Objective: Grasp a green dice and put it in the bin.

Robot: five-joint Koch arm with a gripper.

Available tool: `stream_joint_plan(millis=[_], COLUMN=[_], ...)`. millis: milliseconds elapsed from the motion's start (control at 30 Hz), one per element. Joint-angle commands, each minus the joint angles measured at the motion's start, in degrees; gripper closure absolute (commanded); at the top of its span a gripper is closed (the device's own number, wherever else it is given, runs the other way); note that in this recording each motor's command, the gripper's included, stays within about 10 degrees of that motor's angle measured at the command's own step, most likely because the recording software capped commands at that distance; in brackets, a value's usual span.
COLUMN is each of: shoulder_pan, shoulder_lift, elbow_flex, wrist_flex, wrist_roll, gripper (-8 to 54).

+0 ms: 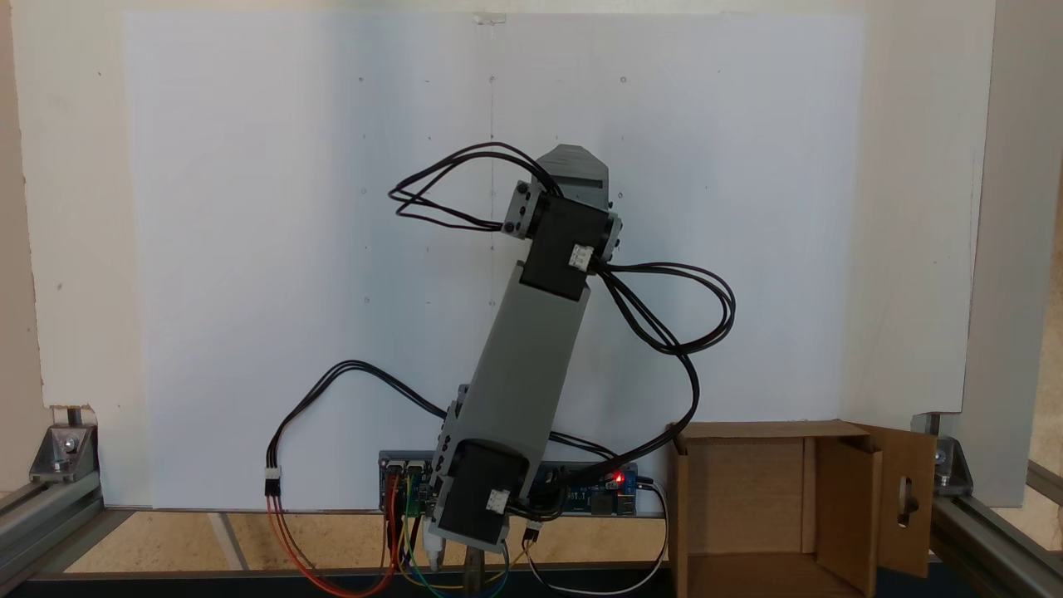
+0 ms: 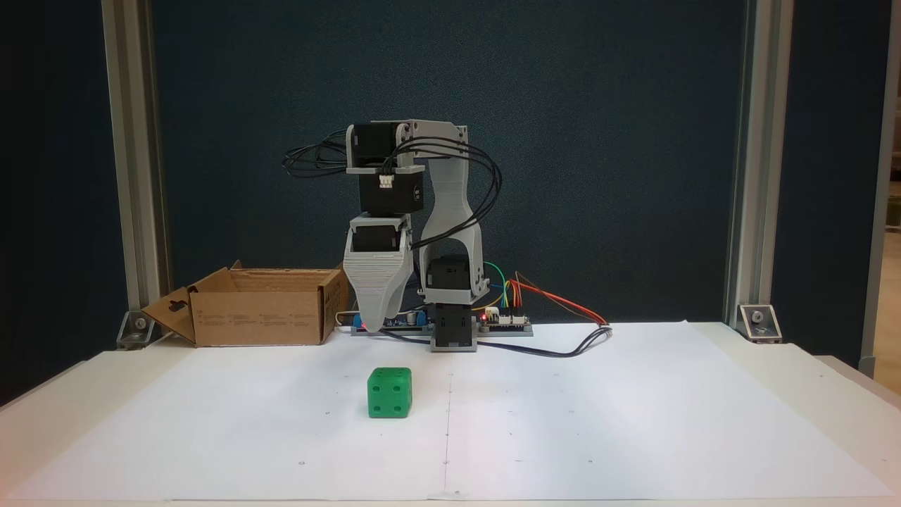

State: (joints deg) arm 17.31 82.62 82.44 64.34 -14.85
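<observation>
The green dice (image 2: 389,393) rests on the white paper, in front of the arm's base and a little to its left in this fixed view. Its faces show sunken round pips. My gripper (image 2: 371,324) hangs point-down above the paper, right over the dice and a little apart from it. Two grey wedge-shaped jaws show, one partly behind the other, so whether it is open or shut cannot be told. Seen from above, the gripper (image 1: 573,166) is a grey block at the end of the folded arm. The bin (image 2: 260,306), a brown cardboard box with a slotted flap, stands left of the arm's base; in the other fixed view the bin (image 1: 747,465) is at the bottom right.
A white paper sheet (image 2: 563,422) covers the table. The controller board (image 2: 503,320) with coloured wires lies beside the arm's base. Black cables (image 1: 689,316) loop off the arm. Aluminium frame posts (image 2: 750,176) stand at the table's corners.
</observation>
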Motion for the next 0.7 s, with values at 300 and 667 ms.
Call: stream_joint_plan(millis=[300,667], shoulder_pan=[-1.5,-1.8], shoulder_lift=[0.3,0.3], elbow_flex=[7.0,11.2], wrist_flex=[-7.7,-12.6], wrist_roll=[1.7,5.9], gripper=[0.9,0.9])
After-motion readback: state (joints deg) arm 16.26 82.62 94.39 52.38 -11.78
